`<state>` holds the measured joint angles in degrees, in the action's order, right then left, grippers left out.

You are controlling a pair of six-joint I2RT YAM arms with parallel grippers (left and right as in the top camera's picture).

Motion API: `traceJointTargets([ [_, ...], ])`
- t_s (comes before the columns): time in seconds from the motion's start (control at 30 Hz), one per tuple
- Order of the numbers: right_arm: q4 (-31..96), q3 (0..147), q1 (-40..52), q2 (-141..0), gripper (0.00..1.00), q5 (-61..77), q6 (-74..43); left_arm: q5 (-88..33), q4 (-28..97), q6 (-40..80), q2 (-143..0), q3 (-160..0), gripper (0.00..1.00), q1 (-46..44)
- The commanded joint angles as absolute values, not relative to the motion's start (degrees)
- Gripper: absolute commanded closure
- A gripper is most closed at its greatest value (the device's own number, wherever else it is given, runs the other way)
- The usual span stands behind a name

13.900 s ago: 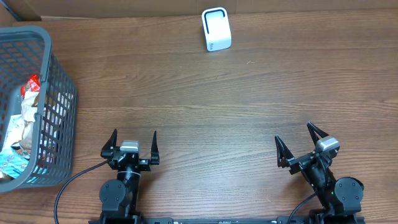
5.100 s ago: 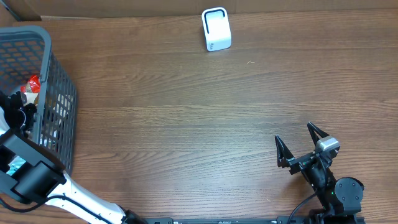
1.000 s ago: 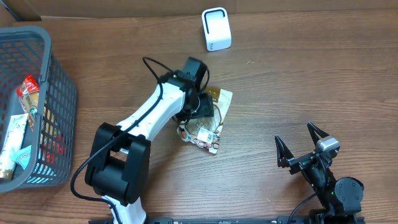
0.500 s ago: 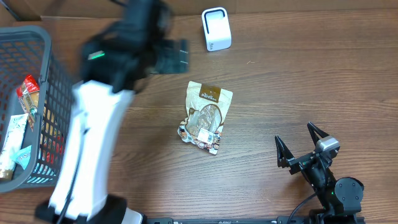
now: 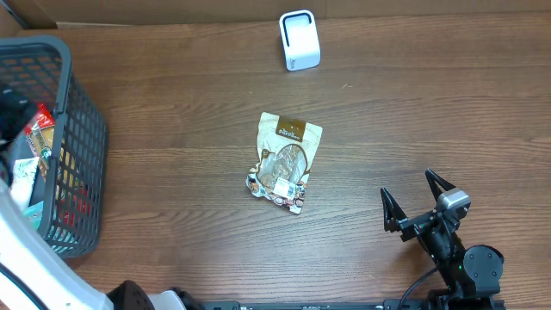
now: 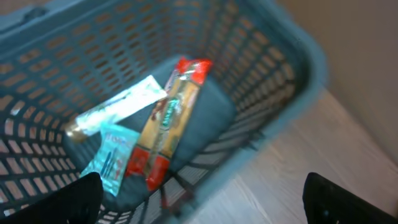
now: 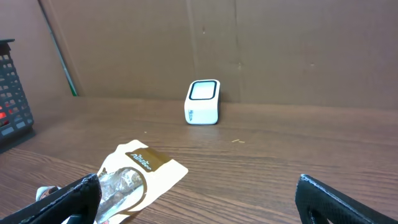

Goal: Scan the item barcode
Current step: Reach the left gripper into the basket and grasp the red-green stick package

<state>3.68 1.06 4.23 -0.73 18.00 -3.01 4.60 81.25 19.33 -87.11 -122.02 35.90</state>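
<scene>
left gripper spread above basket, crinkled clear brown-topped pouch

Setting: a robotics lab bench dressed up as a shop checkout.

Evidence:
- Wood-grain table, closed off at the back by plain brown cardboard.
- Right arm mounted at the table's near edge, with a cable at its base.
- Grey plastic shopping basket holding wrapped snack packets.
- Small white barcode scanner standing near the cardboard.
</scene>
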Motion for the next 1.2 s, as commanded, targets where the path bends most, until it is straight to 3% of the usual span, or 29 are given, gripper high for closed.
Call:
traceJointTargets([
  [0.0,3.33,0.47,4.6,-0.19,0.0,18.02,-3.25,1.83,74.63,19.35,-87.7,-113.65,0.07,39.33],
  [0.27,3.33,0.47,4.6,-0.19,0.0,18.02,-3.25,4.43,60.29,7.4,-92.99,-99.02,0.02,39.9],
  [0.77,3.33,0.47,4.6,-0.19,0.0,18.02,-3.25,4.89,59.11,3.79,-114.89,-98.72,0.09,41.17],
  [1.17,3.33,0.47,4.6,-0.19,0.0,18.02,-3.25,4.49,59.96,3.79,-122.63,-97.89,0.1,43.94],
])
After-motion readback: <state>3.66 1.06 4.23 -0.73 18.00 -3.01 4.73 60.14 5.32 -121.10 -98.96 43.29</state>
